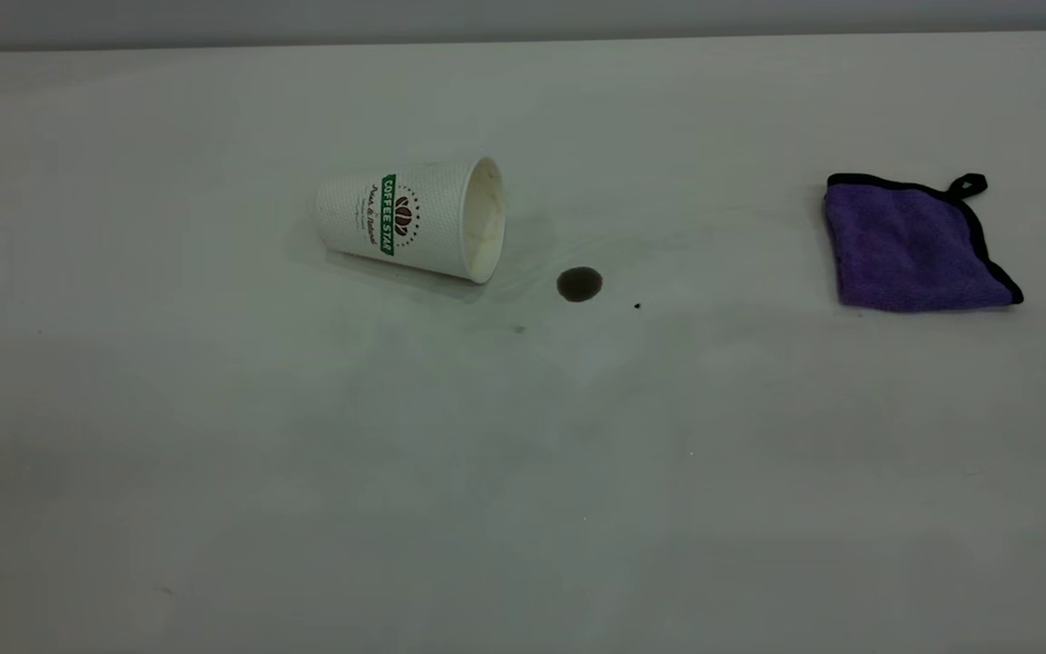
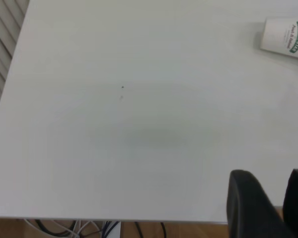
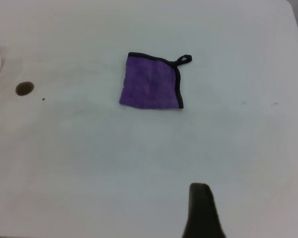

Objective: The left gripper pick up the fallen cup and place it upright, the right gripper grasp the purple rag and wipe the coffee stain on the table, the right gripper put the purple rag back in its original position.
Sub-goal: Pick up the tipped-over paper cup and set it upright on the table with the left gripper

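Lying sideways, fallen cup (image 1: 409, 218) mouth toward coffee stain (image 1: 579, 284), left pincer (image 2: 273, 198) parted, empty, right's state unclear.

Fallen cup (image 1: 414, 218), stain (image 1: 579, 284), rag (image 1: 918, 243)

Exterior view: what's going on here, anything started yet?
Nothing is being handled yet. The fallen cup lies on its side on the table, mouth toward the coffee stain just beside it. The purple rag lies flat off to the right, untouched. Neither arm shows in the exterior view; the left hand is open, back near the table edge and far from the cup, and the right hand is well short of the rag.
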